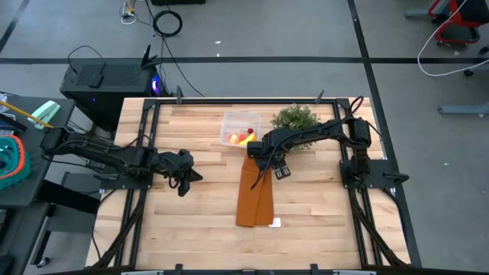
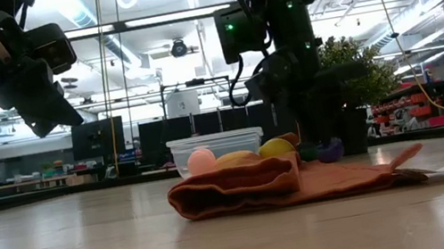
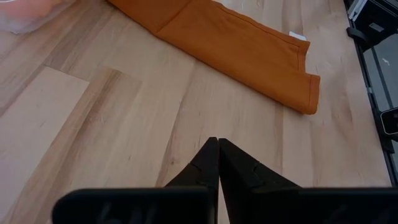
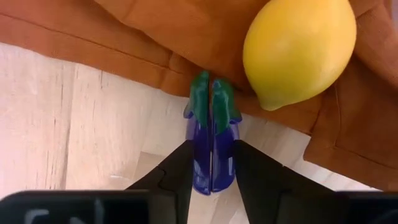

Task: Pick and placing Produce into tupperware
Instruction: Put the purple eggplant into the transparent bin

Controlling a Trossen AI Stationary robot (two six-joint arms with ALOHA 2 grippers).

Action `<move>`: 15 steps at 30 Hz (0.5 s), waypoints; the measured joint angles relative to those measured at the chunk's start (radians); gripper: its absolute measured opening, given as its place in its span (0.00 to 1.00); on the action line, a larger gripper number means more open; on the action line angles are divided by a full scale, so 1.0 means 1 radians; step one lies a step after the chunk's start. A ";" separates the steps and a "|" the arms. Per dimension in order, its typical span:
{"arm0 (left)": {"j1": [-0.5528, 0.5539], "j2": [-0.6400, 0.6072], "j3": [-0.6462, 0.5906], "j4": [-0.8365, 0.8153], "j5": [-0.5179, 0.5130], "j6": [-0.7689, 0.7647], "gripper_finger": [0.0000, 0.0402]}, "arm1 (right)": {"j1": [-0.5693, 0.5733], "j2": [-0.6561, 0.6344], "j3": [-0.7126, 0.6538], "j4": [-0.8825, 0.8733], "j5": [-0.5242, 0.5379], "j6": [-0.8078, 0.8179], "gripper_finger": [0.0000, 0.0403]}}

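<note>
High view: right gripper (image 1: 263, 156) sits at the far end of the orange cloth (image 1: 254, 198), just beside the tupperware (image 1: 239, 127); left gripper (image 1: 183, 173) waits well left.

Right wrist view: fingers pinch the toy eggplant (image 4: 211, 140), long axis running along them, lemon (image 4: 298, 46) close beside.

Left wrist view: fingers pressed together, holding nothing.

We find no text, label, brand, number or sign that can be read in any of the views. A small white tag (image 3: 299, 36) sits at the edge of the orange cloth (image 3: 236, 46), well ahead of the left gripper (image 3: 218, 163), but we cannot make out any print on it.
</note>
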 joint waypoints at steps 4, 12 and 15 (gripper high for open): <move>0.000 0.000 0.000 0.000 0.000 0.000 0.05 | 0.013 -0.001 0.000 -0.014 0.000 0.000 0.27; 0.000 0.000 0.000 0.000 -0.001 0.015 0.04 | 0.016 -0.002 0.000 -0.048 0.005 0.051 0.17; 0.000 0.000 0.000 0.000 -0.001 0.015 0.03 | 0.019 -0.002 0.000 -0.060 0.006 0.069 0.11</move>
